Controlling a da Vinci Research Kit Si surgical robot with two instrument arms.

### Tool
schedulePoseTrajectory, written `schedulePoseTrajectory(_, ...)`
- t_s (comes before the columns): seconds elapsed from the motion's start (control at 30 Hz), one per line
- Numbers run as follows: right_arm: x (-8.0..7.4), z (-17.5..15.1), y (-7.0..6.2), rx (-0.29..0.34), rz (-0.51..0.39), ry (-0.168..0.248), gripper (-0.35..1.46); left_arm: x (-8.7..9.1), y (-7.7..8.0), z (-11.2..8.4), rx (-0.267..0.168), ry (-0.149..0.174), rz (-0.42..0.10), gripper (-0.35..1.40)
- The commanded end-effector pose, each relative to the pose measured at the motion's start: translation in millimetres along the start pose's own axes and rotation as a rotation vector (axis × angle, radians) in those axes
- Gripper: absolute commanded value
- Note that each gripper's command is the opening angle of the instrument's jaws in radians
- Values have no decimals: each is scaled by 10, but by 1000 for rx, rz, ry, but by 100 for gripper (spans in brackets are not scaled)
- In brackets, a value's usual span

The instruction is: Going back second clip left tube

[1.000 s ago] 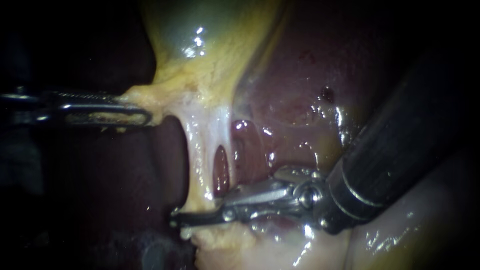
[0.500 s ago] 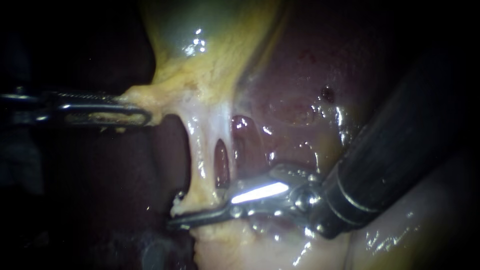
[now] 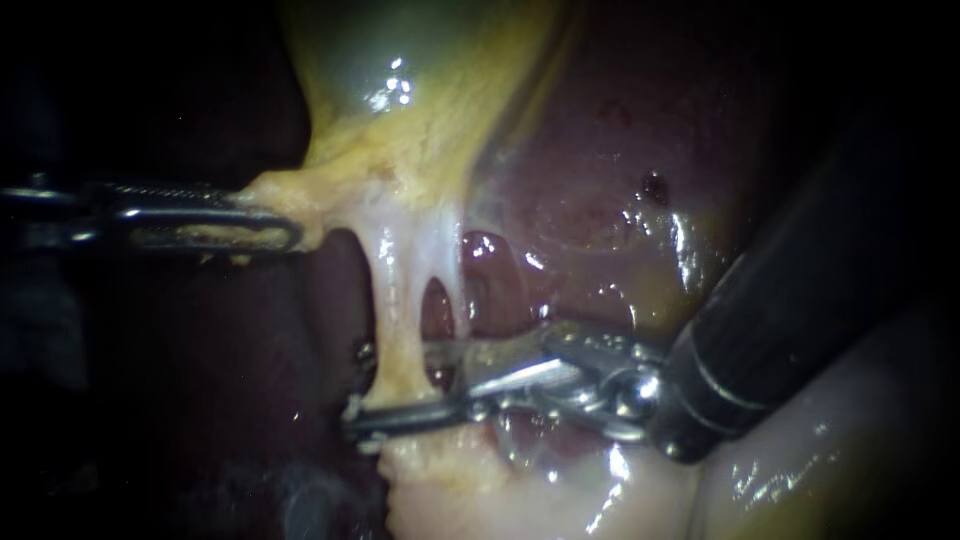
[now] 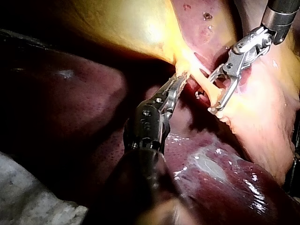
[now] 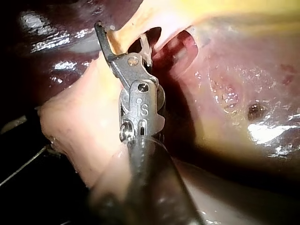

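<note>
Jaws of my right instrument (image 3: 365, 392), entering from the lower right, stand apart with a gap between them; the left tube (image 3: 393, 310) runs upright through that gap, pale and yellowish, joining the gallbladder (image 3: 420, 110) above to the fatty tissue (image 3: 440, 485) below; further left, my left instrument (image 3: 285, 232) has its jaws clamped on a yellow fold at the gallbladder's lower edge; the dark red liver (image 3: 600, 190) lies behind, wet and glistening.

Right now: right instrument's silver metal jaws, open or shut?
Open: the right instrument shows a clear gap between its jaws, with the pale yellowish left tube passing between them.
</note>
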Motion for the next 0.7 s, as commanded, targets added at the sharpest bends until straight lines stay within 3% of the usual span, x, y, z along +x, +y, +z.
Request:
schedulePoseTrajectory(0.03, -1, -2, 1, 1, -8, -1, 50, 0, 0, 0, 0, 0, 0, -35)
schedulePoseTrajectory(0.3, 4, -48, -4, 23, -107, -4, 50, -1, 0, -1, -4, -1, 1, -35)
schedulePoseTrajectory(0.57, 32, -127, -1, 17, -193, -1, 50, -1, -1, -1, -4, -1, 1, -35)
schedulePoseTrajectory(0.7, 46, -161, 2, 6, -235, -43, 50, -1, -1, -1, -4, -1, 1, -35)
